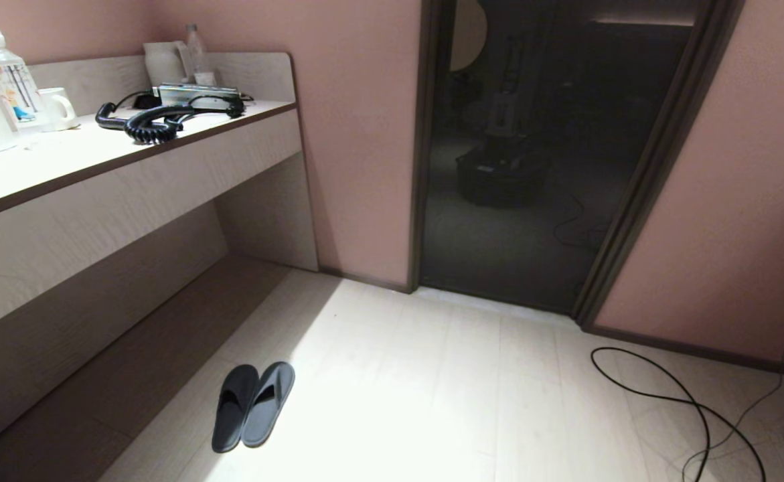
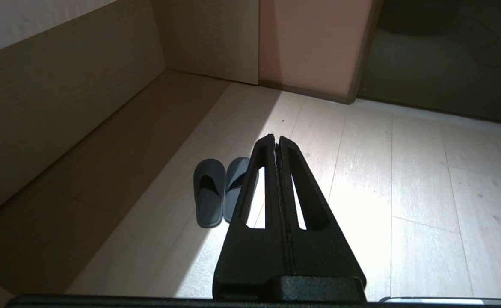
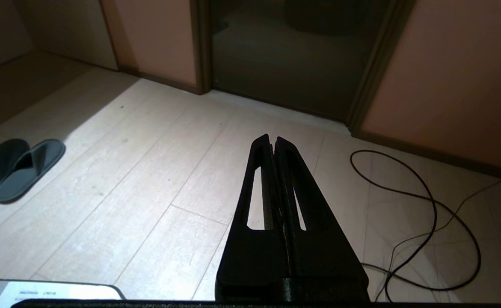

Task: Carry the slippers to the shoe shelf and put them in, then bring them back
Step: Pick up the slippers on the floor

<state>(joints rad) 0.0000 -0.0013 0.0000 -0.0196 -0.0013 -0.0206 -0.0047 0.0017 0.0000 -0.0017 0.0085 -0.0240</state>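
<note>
The pair of dark blue-grey slippers (image 1: pixel 252 406) lies side by side on the pale floor beside the desk's low base, toes pointing away from me. They also show in the left wrist view as slippers (image 2: pixel 211 192) and in the right wrist view as slippers (image 3: pixel 15 167). My left gripper (image 2: pixel 276 137) hangs above the floor, a little to the right of the slippers, shut and empty. My right gripper (image 3: pixel 272 138) is shut and empty too, far to the right of them over bare floor. Neither arm shows in the head view. The shoe shelf is out of view.
A long pale desk (image 1: pixel 130 201) runs along the left, carrying a bottle (image 1: pixel 9 77), cups and a coiled black cord (image 1: pixel 154 124). A dark doorway (image 1: pixel 539 154) lies ahead. A black cable (image 1: pixel 673 402) loops over the floor at the right.
</note>
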